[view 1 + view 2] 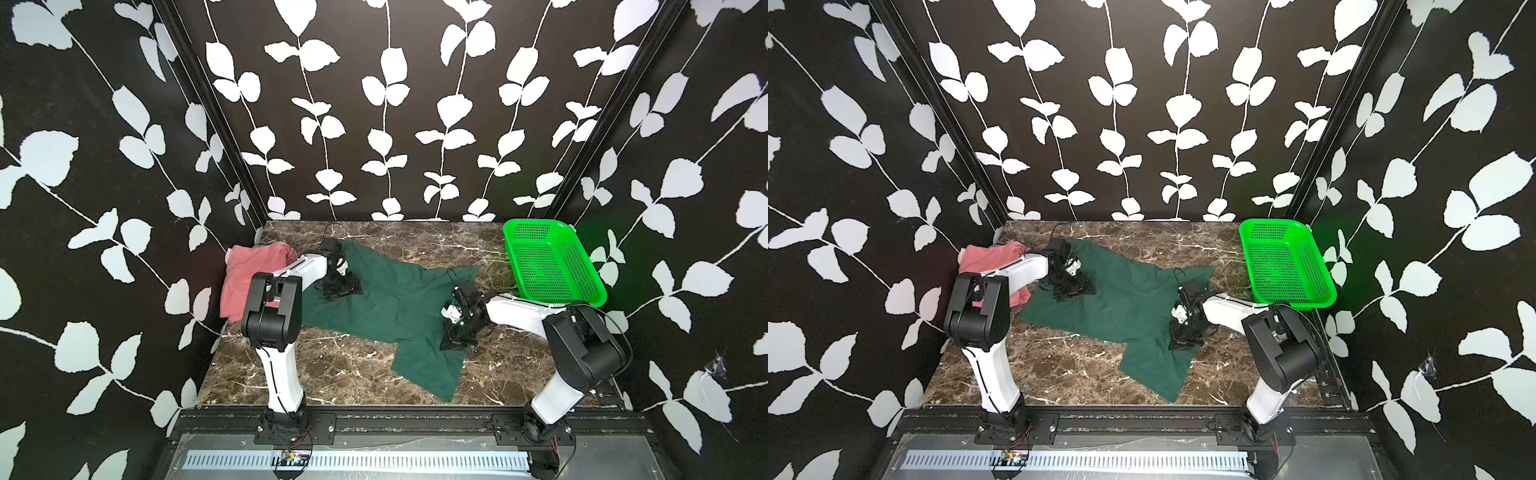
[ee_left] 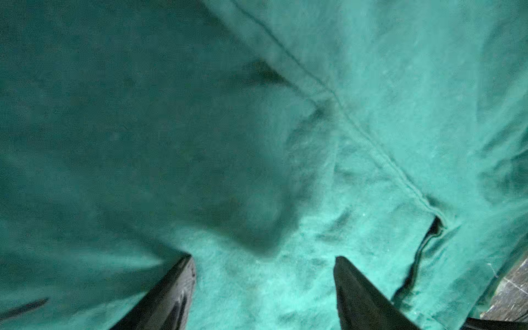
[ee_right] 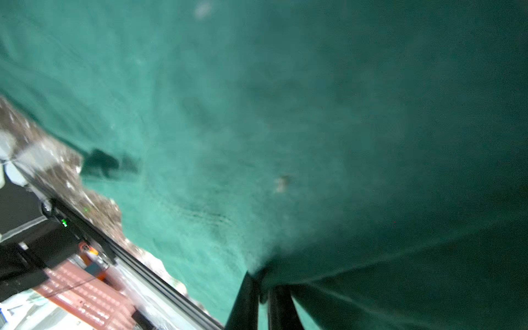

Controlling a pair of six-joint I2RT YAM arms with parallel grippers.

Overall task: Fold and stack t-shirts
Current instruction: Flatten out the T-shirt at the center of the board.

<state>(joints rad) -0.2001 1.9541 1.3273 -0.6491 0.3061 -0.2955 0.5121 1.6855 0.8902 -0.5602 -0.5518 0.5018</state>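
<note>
Your right gripper [image 3: 264, 285] is clamped on a fold of the dark green t-shirt [image 1: 386, 299], which lies spread across the middle of the table [image 1: 332, 374]. Your left gripper [image 2: 263, 265] sits over the shirt's farther part, jaws apart. The pink t-shirt [image 1: 245, 266] is folded at far left, the green basket [image 1: 552, 266] at far right.
</note>
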